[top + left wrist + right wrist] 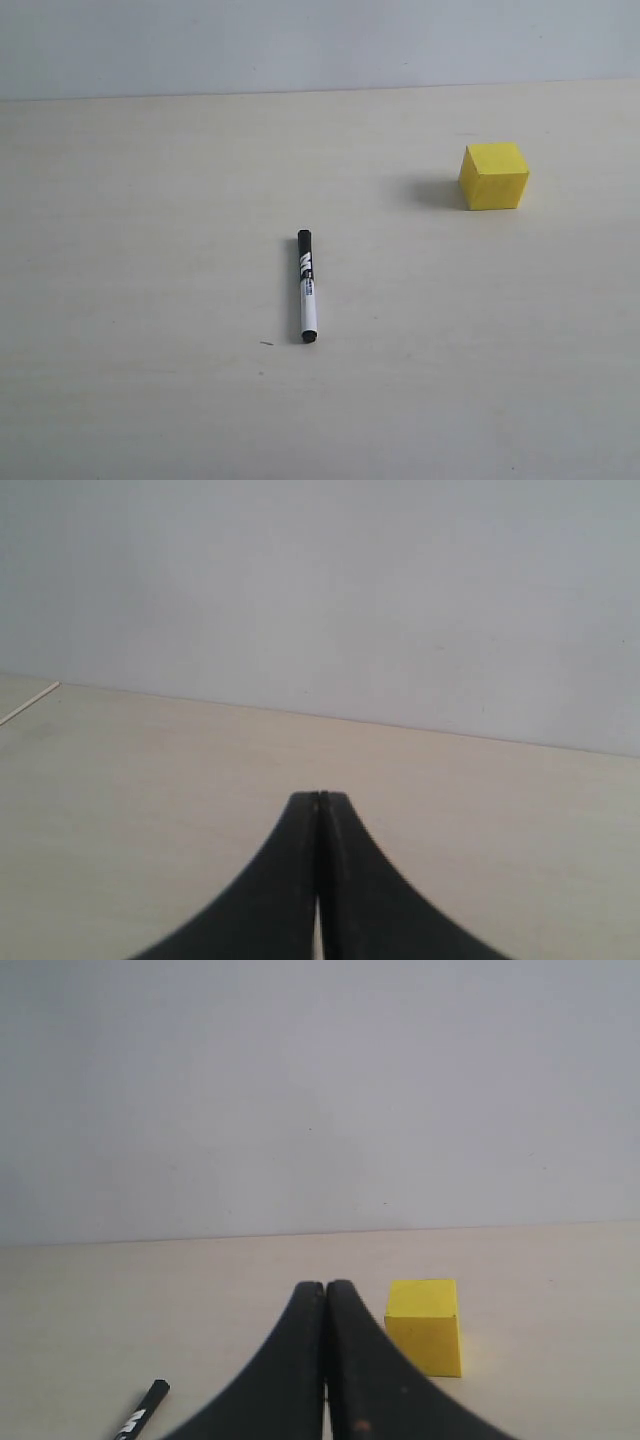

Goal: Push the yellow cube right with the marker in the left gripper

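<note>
Exterior view: a slim, cylindrical, white-barrelled marker [307,287] with a black cap, black end and dark label print is lying flat on a smooth, pale beige matte table [140,330], apart from both grippers. A small, sharp-edged, matte yellow cube [494,176] is sitting on the same surface, well apart from the marker and casting a soft shadow.

Left wrist view: the black, smooth-surfaced left gripper [320,798] is holding its two curved, tapering fingers together, the tips meeting along a thin seam. It is pointing across the table toward a plain grey-white wall [330,590].

Right wrist view: the matching black right gripper [326,1286] is likewise pressing its fingers together. The yellow cube is standing well beyond and below its fingertips, slightly off to one side. The marker's black end is lying nearer the wrist on the opposite side. Both are lying apart from the fingers.
</note>
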You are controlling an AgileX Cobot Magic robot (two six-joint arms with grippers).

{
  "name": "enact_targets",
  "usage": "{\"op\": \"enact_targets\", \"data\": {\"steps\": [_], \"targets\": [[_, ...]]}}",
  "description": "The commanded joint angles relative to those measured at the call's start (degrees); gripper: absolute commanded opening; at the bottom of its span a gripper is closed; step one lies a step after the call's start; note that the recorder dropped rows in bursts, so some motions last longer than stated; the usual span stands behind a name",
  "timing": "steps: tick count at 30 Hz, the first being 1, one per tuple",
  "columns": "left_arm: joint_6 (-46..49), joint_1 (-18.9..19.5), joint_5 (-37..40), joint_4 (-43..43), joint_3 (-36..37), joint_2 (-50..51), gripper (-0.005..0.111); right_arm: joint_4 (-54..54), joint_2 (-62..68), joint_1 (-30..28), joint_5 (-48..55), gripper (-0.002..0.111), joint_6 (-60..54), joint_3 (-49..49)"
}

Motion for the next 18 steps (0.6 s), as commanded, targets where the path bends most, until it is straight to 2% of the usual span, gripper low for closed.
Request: {"op": "enact_targets", "data": {"steps": [1,18], "targets": [[-0.16,0.10,0.14,0.00,0.00,-0.33,0.000,-0.10,-0.33,0.07,-0.28,0.000,-0.15,0.25],[-0.16,0.10,0.14,0.00,0.00,-0.33,0.000,-0.55,-0.33,0.07,-0.28,0.000,-0.15,0.25]]}}
